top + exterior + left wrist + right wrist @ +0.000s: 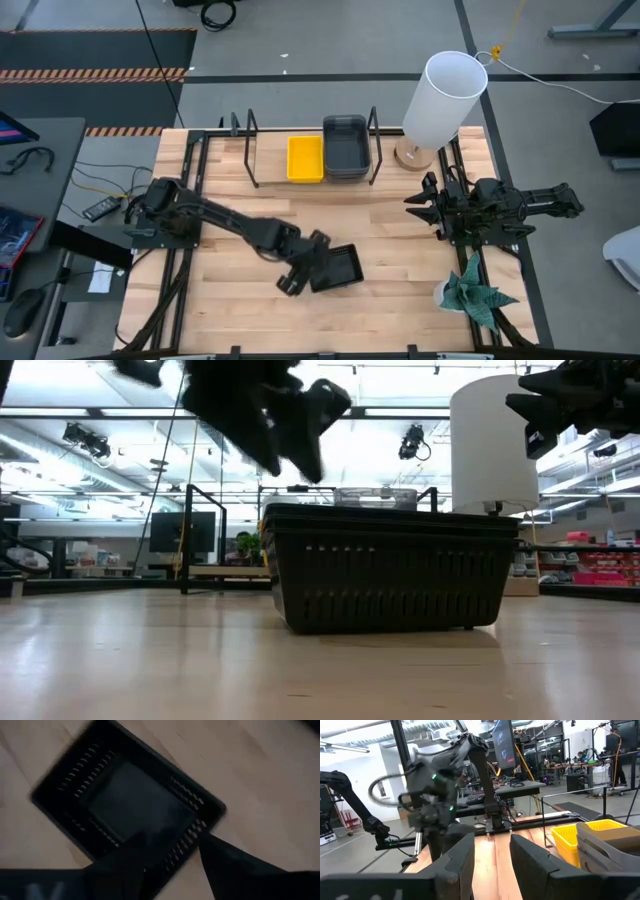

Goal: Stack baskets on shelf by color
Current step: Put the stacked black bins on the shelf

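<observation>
A black mesh basket [336, 268] stands upright on its base on the tabletop at the near middle; it fills the middle of the low view [390, 570]. My left gripper [306, 264] hangs open just above the basket's left end [290, 430]. In its wrist view the fingers stand apart over the basket's near wall [172, 865] and touch nothing. On the shelf [268, 160] at the far side stand a yellow basket [305, 158] and, to its right, a dark grey basket [345, 147]. My right gripper [420, 200] waits open at the table's right [492, 855].
A tall white cylinder [440, 100] stands at the far right beside the shelf. A small green plant [475, 295] sits at the near right. Bare wood lies between the black basket and the shelf.
</observation>
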Controlling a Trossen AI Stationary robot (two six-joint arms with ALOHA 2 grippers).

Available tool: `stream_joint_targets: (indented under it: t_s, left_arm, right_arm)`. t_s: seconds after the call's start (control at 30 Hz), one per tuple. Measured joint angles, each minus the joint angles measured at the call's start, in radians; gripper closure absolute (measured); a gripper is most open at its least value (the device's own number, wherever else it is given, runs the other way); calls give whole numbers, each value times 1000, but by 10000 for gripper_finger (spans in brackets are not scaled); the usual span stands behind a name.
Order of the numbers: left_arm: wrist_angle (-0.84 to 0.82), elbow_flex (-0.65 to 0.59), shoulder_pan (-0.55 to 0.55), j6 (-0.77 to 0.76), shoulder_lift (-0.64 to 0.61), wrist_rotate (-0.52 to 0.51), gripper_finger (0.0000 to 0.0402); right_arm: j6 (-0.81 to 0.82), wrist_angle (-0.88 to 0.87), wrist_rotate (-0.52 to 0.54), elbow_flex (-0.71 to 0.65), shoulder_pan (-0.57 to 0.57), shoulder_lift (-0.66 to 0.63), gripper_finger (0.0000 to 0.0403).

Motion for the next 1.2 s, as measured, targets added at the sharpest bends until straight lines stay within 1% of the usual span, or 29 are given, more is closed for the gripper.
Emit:
stream_joint_targets:
  t_s: [0.07, 0.13, 0.2, 0.37, 0.43, 0.53, 0.63, 0.73, 0.93, 1.1, 1.13, 1.2]
  left_arm:
    - [1, -1, -29, 35, 11, -41, 204]
    - [1, -1, -58, 73, 15, -103, 190]
    - [1, -1, -80, 100, 18, -136, 174]
    - [-30, 0, -105, 158, 51, -132, 144]
    - [-57, 0, -110, 188, 70, -147, 142]
    - [-49, 0, -114, 208, 106, -176, 150]
    - [-44, -1, -112, 208, 138, -192, 168]
    - [-47, -1, -112, 208, 158, -204, 196]
    - [-51, -1, -113, 192, 161, -208, 280]
    - [-93, 7, -120, 87, 152, -212, 378]
    - [-128, 13, -120, 59, 149, -211, 385]
    - [-177, 28, -119, -16, 141, -214, 385]
  right_arm:
    - [0, -1, 0, 0, 0, 0, 273]
    - [0, 2, 0, 0, 0, 0, 273]
    - [0, 7, 0, 0, 0, 0, 273]
    - [0, 15, 0, 0, 0, 0, 273]
    - [0, 16, 0, 0, 0, -1, 273]
    - [0, 19, 0, 0, 0, 0, 273]
    - [0, 21, 0, 0, 0, 1, 273]
    - [0, 22, 0, 0, 0, 1, 273]
    - [0, 22, 0, 0, 0, 1, 273]
    - [0, 21, 0, 0, 0, 1, 273]
    - [0, 21, 0, 0, 0, 1, 273]
    - [0, 21, 0, 0, 0, 1, 273]
